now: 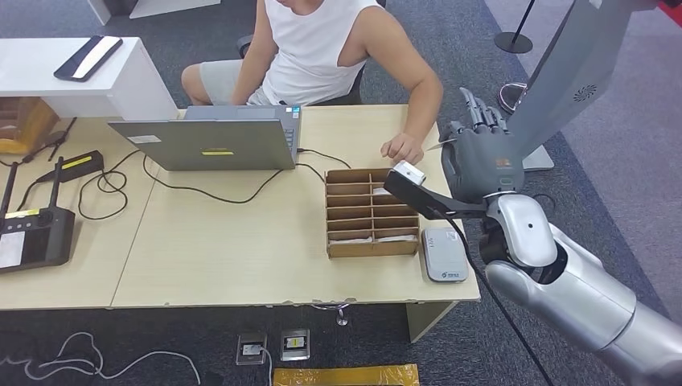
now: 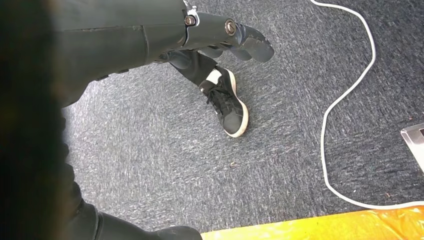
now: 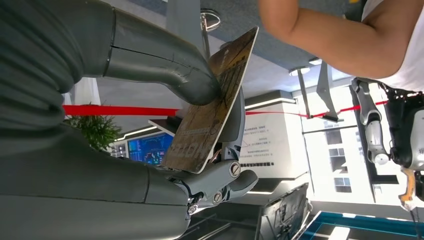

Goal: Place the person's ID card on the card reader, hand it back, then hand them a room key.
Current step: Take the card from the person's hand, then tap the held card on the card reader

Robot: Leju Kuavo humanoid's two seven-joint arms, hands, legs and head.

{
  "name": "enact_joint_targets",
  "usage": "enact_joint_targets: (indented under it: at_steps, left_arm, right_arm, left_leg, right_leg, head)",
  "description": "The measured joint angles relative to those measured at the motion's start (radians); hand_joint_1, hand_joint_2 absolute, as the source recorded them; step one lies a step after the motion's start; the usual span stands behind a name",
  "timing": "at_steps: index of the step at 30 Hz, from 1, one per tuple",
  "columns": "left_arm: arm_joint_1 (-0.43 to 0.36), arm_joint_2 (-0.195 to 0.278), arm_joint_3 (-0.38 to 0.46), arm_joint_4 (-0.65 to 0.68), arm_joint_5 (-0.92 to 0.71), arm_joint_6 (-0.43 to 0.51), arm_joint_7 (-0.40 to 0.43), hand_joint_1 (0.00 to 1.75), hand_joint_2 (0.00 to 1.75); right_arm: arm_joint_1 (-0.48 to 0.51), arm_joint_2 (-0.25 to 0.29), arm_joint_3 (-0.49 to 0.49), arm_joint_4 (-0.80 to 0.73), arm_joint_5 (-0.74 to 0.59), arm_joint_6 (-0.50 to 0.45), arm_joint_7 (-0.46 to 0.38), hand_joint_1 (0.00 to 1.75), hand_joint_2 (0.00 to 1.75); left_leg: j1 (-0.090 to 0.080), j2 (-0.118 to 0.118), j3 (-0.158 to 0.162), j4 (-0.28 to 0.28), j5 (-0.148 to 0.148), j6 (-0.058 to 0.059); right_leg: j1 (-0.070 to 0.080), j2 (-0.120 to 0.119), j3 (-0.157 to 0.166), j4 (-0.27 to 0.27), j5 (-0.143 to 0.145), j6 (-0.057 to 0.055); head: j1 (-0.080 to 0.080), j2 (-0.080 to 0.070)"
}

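right hand (image 1: 482,161): raised over the right end of the table (image 1: 225,249), past the far right corner; thumb (image 3: 165,65) and fingers (image 3: 225,175) pinching the card (image 3: 212,105), as the right wrist view is showing.
card: sitting flat between thumb and fingers, one edge (image 1: 438,146) poking out left of the hand toward the person's hand (image 1: 402,148); near it, not touching.
left hand (image 2: 220,37): hanging low over the carpet, fingers apart, holding nothing.
reader (image 1: 445,254): grey pad lying at the near right of the table, just right of the box (image 1: 371,211); nothing resting on it.
box: cardboard tray with slots, a few pale cards lying in the nearest ones; probably the room keys, cannot tell for sure.
person (image 1: 322,48): sitting at the far side, hand resting on the table edge.
step: looking like either taking the card or handing it back; cannot tell which.
handling: card judged light, thin, stiff and slick; flat faces slipping easily, so pinching across both faces near one short edge, leaving the other end free for the person or for laying flat on the reader.
risk: card rotating or sliding out of the pinch.
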Motion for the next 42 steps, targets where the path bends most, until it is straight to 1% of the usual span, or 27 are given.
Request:
enact_joint_targets:
  at_steps: [14,19,22,28,36,42]
  left_arm:
    - [0.000,0.000,0.000,0.000,0.000,0.000,0.000,0.00,1.75]
    - [0.000,0.000,0.000,0.000,0.000,0.001,0.000,0.00,1.75]
    - [0.001,0.000,0.000,-0.001,0.000,0.002,0.000,0.00,1.75]
    - [0.006,0.000,0.000,-0.008,0.000,0.005,0.000,0.00,1.75]
    - [0.007,0.000,0.000,-0.013,0.000,0.006,-0.005,0.00,1.75]
    - [0.007,0.000,0.000,-0.017,0.000,0.006,-0.006,0.00,1.75]
  right_arm:
    - [0.000,0.011,0.023,0.034,-0.027,-0.013,-0.032,1.75,1.75]
    - [0.013,0.011,0.027,0.052,-0.068,-0.015,-0.034,1.75,1.75]
    - [0.041,0.006,0.024,0.067,-0.118,-0.033,-0.040,1.75,1.75]
    - [0.132,-0.023,-0.004,0.114,-0.208,-0.110,-0.056,1.75,1.75]
    - [0.223,-0.037,-0.023,0.182,-0.251,-0.122,-0.092,1.75,1.75]
    - [0.260,-0.033,-0.033,0.249,-0.268,-0.137,-0.110,1.75,1.75]
  left_leg:
    - [0.000,0.000,0.000,0.000,0.000,0.000]
    - [0.000,0.000,0.000,0.000,0.000,-0.001]
    - [0.000,0.001,0.001,0.000,-0.001,-0.001]
    - [0.000,0.002,0.001,0.000,-0.002,-0.002]
    - [0.001,0.004,0.001,0.000,-0.002,-0.001]
    - [0.001,0.004,0.001,0.000,-0.002,-0.001]
  right_leg:
    - [0.000,0.000,0.000,0.000,0.000,0.000]
    - [0.000,0.000,-0.001,0.000,0.000,0.000]
    - [0.000,0.001,-0.001,0.000,0.000,0.000]
    - [0.000,0.003,-0.001,0.000,0.000,0.000]
    - [0.001,0.005,-0.001,0.000,0.000,0.000]
    - [0.001,0.005,-0.001,0.000,0.000,0.000]
  head:
    - [0.000,0.000]
    - [0.000,0.000]
    - [0.000,0.000]
    - [0.000,0.000]
    - [0.000,0.000]
    - [0.000,0.000]
